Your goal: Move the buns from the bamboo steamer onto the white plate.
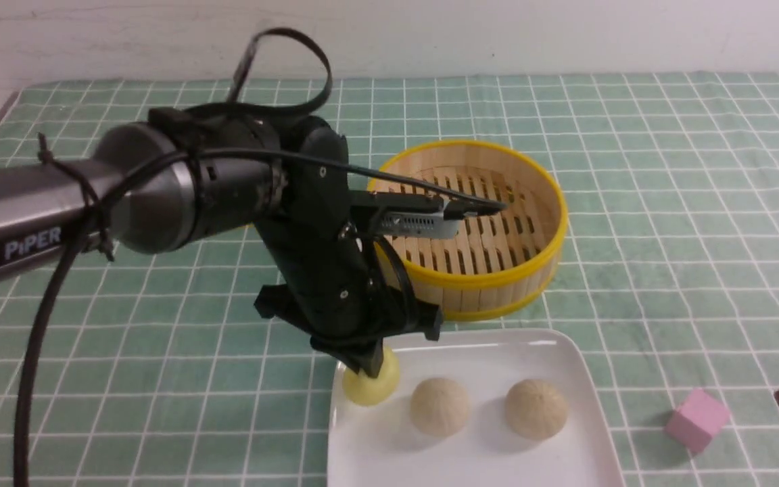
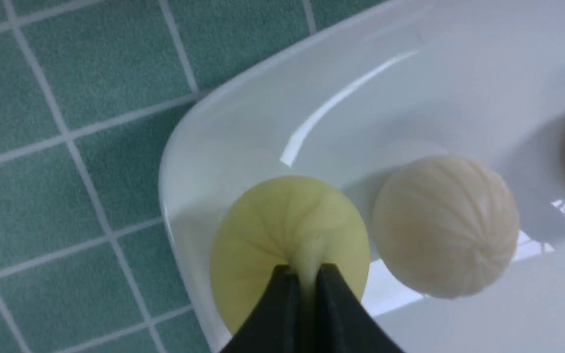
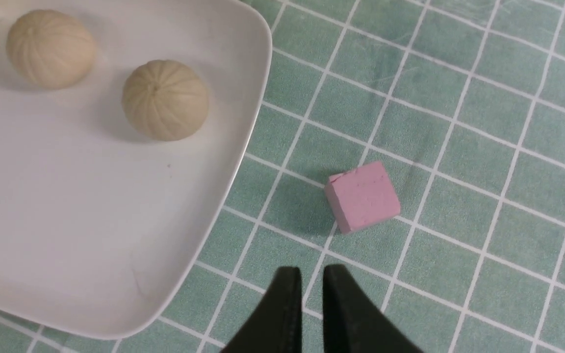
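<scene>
Pinching: my left gripper (image 2: pixel 307 274), its fingers drawn close on the topknot of the pale yellow bun (image 2: pixel 282 230), which sits at the far left corner of the white plate (image 1: pixel 498 355), overlapping the rim.
Beige bun (image 1: pixel 439 406): on the plate, just right of the yellow one.
Second beige bun (image 1: pixel 535 408): further right on the plate, apart from the first.
Bamboo steamer (image 1: pixel 498 297): upright, just beyond the plate's far edge.
Right gripper (image 3: pixel 312 277): near right, over the green checked tablecloth (image 1: pixel 159 352) — fingers almost together, holding nothing.
Pink cube (image 1: pixel 697 419): on the cloth, right of the plate.
</scene>
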Motion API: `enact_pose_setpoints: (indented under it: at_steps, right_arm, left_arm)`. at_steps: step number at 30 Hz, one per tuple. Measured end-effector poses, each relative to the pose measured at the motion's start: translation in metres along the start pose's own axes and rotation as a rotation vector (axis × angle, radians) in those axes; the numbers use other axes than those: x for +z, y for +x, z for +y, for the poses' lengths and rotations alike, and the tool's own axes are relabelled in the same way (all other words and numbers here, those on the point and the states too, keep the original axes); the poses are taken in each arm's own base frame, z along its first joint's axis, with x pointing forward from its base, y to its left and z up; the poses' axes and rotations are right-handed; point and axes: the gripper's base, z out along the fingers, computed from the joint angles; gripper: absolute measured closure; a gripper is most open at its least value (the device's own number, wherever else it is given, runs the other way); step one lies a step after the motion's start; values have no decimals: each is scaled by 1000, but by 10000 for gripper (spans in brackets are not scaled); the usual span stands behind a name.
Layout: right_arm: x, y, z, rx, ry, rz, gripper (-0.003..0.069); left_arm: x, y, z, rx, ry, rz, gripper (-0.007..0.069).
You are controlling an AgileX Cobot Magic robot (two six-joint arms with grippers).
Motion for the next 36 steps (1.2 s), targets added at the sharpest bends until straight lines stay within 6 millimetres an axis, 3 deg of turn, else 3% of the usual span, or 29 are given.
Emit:
enact_pose_setpoints:
  at_steps: [4,10,14,16,19,21,23,29,36]
  right_arm:
    - [-4,3,-1,7,3,25,566]
    - [-55,16,-12,36,4,-33,564]
    - [-85,40,-22,54,1,-97,565]
    - [-102,58,-27,73,-27,-173,597]
    - [-111,70,-26,74,-118,-301,669]
    - [-109,70,-24,53,-142,-358,673]
    - [-92,66,-20,-13,-159,-470,673]
    - [-45,58,-10,-190,-148,-627,673]
    - [-36,62,-5,-214,-197,-616,673]
  left_arm:
    - [10,-2,0,-14,4,4,578]
    - [26,-1,-1,-17,-2,45,431]
    - [24,-1,-2,-13,-1,39,329]
    - [18,-3,-2,-7,1,23,281]
    - [2,-5,-5,6,8,-20,243]
    - [-6,-7,-6,14,9,-44,238]
    - [-20,-9,-7,31,8,-88,234]
    - [-27,-9,-7,41,3,-107,234]
    - [-28,-12,-7,44,8,-142,234]
